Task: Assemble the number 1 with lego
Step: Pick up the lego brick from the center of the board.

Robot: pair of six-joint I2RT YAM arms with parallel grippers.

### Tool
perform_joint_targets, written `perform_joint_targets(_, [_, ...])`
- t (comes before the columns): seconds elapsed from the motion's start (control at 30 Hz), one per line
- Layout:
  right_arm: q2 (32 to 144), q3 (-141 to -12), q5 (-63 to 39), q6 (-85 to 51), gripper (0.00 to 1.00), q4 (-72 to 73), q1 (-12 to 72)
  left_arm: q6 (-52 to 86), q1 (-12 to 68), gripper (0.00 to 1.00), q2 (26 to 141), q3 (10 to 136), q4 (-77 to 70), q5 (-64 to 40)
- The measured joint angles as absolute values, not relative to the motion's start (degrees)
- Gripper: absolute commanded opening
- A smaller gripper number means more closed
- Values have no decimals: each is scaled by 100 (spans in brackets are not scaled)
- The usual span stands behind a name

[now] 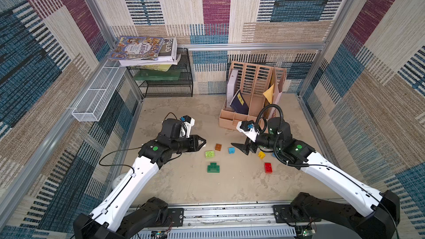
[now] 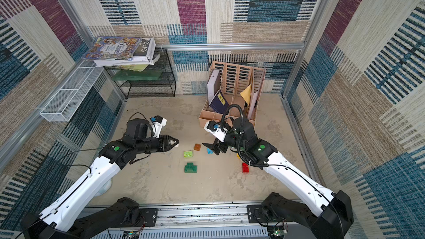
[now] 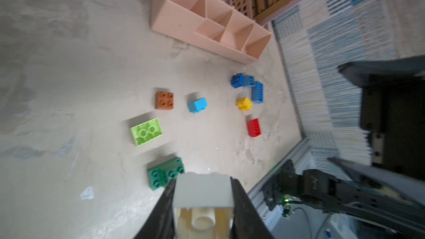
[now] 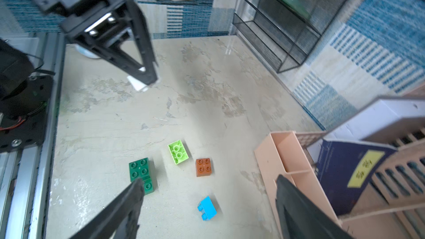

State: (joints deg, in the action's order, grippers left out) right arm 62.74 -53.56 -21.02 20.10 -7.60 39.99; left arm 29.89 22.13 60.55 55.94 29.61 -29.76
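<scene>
My left gripper (image 1: pixel 203 143) is shut on a cream lego brick (image 3: pixel 203 189), held above the floor to the left of the loose bricks. On the floor lie a lime brick (image 1: pixel 209 154), a brown one (image 1: pixel 218 147), a light blue one (image 1: pixel 231 150), a yellow one (image 1: pixel 261 155), a red one (image 1: pixel 268 167) and a dark green stepped stack (image 1: pixel 213 167). Several darker blue bricks (image 3: pixel 249 86) show in the left wrist view. My right gripper (image 1: pixel 240 149) hangs open just right of the light blue brick (image 4: pixel 207 208), nothing between its fingers.
A pink file organizer (image 1: pixel 250 93) with books stands at the back right, close behind my right arm. A black wire shelf (image 1: pixel 165 83) carrying books is at the back left, with a white mesh basket (image 1: pixel 96 95) on the left wall. A metal rail (image 1: pixel 230 212) runs along the front.
</scene>
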Motion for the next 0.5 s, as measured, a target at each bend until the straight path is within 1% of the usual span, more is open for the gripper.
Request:
perform_joint_targets(0.17, [6442, -5616, -2580, 2620, 89, -744, 4202, 3671, 2137, 36, 6080, 5345, 1778, -4283])
perform_joint_targets(0.27, [6600, -5802, -2751, 2801, 87, -694, 4281, 4064, 2130, 35, 6106, 5210, 1151, -4834])
perform_joint_targets(0.5, [6899, -6130, -3199, 2923, 75, -475, 4346, 4696, 2132, 35, 6084, 5059, 167, -5616])
